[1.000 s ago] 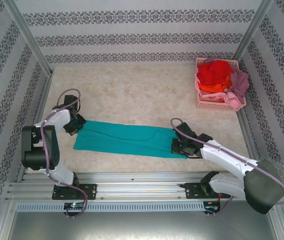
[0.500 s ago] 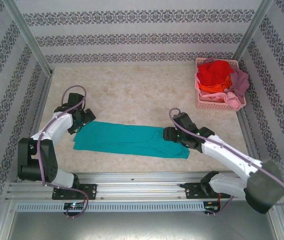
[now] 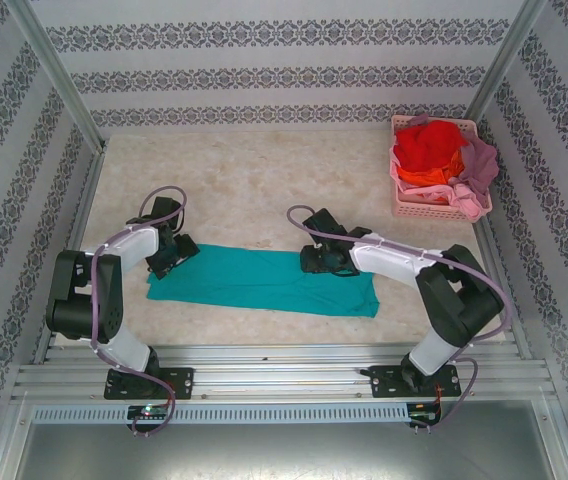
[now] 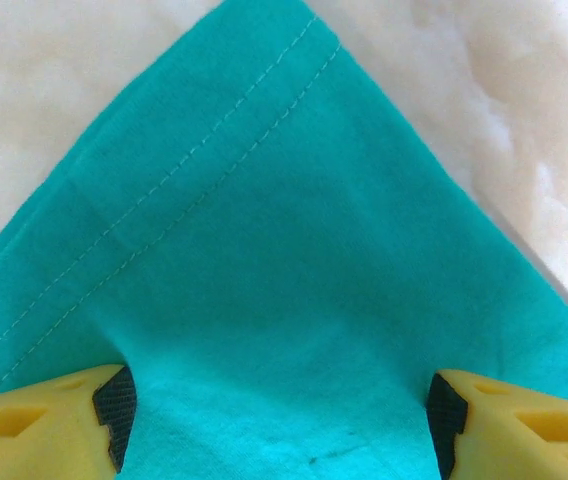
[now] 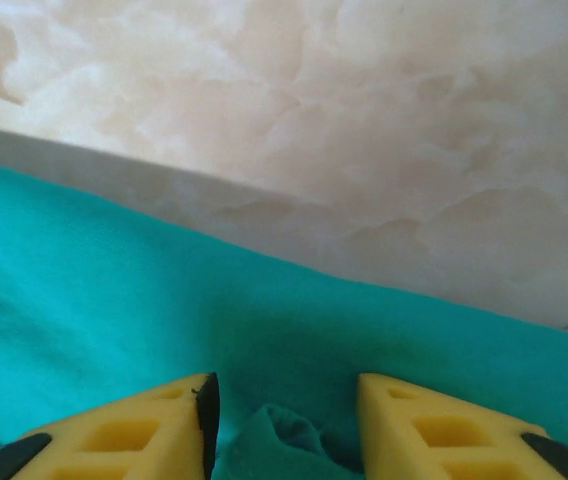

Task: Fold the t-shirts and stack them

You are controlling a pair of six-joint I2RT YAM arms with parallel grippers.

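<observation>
Both arms are sitting in new places compared with a second ago: the right gripper (image 3: pixel 316 260) is now resting on the far edge of the teal shirt (image 3: pixel 264 280), well inward from the right end where it was, and the left gripper (image 3: pixel 171 256) is now pressing over the shirt's far left corner.

The shirt is lying on the table (image 3: pixel 254 190) as a long flat strip running between the two grippers. The left gripper (image 4: pixel 279 410) is standing wide open, with the stitched corner spreading just ahead of its yellow fingers (image 4: pixel 44 420). The right gripper (image 5: pixel 282 400) is also standing open, more narrowly, with a small pucker of teal cloth rising between its fingers (image 5: pixel 134 430) and bare table just beyond.

The step in hand is probably taking hold of the far edge. Doing it well likely means closing on every layer at each point and lifting both ends level, so the strip is not twisting. The other shirts (image 3: pixel 426 145) are waiting in the basket (image 3: pixel 424 208), well off to the right gripper's far right.
</observation>
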